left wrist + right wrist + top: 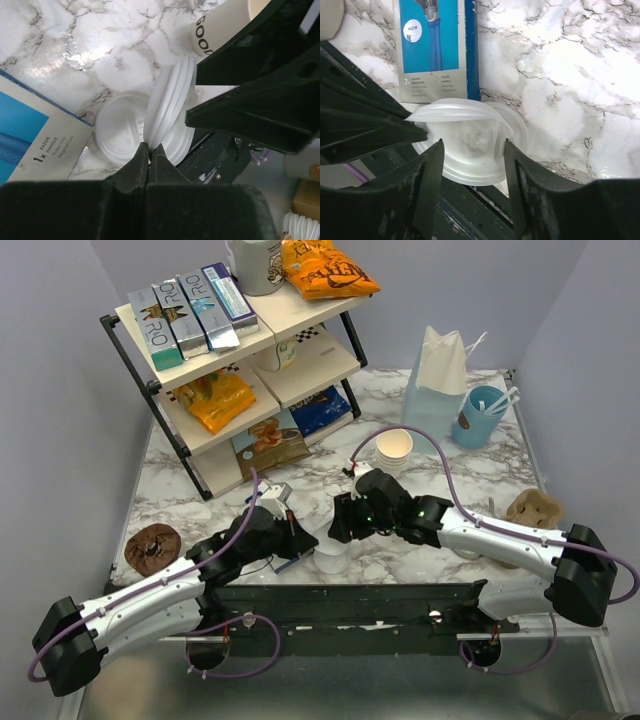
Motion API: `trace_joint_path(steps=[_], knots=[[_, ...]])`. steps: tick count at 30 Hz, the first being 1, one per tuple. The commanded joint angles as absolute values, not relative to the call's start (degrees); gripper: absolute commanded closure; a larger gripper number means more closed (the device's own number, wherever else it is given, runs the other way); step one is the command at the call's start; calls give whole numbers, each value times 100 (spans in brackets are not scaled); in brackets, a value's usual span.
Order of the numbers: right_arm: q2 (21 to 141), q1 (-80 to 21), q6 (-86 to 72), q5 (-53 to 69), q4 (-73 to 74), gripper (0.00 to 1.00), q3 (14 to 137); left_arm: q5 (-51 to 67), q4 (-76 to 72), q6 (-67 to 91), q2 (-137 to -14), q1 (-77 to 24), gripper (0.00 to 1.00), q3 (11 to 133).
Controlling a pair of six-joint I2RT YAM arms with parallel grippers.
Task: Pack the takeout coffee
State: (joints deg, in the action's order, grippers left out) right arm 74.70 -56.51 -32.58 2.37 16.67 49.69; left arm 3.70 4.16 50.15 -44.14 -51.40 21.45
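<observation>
No lidded coffee cup shows in any view. My left gripper (pixel 306 540) (pixel 150 146) is shut on the rim of a white plastic lid (pixel 167 107) and holds it tilted on edge over more white lids (pixel 330 558) near the table's front edge. Another lid (pixel 117 132) lies flat beside it. My right gripper (pixel 338 528) (pixel 470 145) is open, its fingers on either side of the same white lids (pixel 467 150). A stack of lidless cream cups (pixel 393 450) stands behind the right gripper. A cream cup marked "GOOD" (pixel 215 27) shows behind the right gripper's fingers (pixel 260 80).
A blue razor box (pixel 435 45) (pixel 30 145) lies by the lids. A white paper bag (pixel 437 375) and a blue cup of straws (pixel 480 415) stand at the back right. A shelf rack of snacks (pixel 235 360) stands back left. A brown cup carrier lies at the right, and a round, dark brown, ruffled object at the left.
</observation>
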Motion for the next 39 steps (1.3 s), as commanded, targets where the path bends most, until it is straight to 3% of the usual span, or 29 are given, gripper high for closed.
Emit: trace_joint_path(steps=[1,3,7,14,23,39], knots=[[7682,-5757,-3366,351,1494,47,5063,1037,-1222,5106,-4052,-5265,100,2408],[7690,-5757,-3384,334,1503,54,5028,1002,-1152,5089,-4052,-5265,100,2434],[7647,-5757,-3480,20,1625,59,5018,976,-1090,5054,-4026,-5265,100,2435],[7655,-5774,-3647,-1001,2249,99,5194,757,-547,4975,-4043,-5265,100,2522],[7234,-5810,-3041,808,1204,99,5168,53,693,4992,-4772,-5273,100,2979],[7488,-6012,-3006,2548,-217,99,5239,44,694,5212,-5098,-5282,100,3094]])
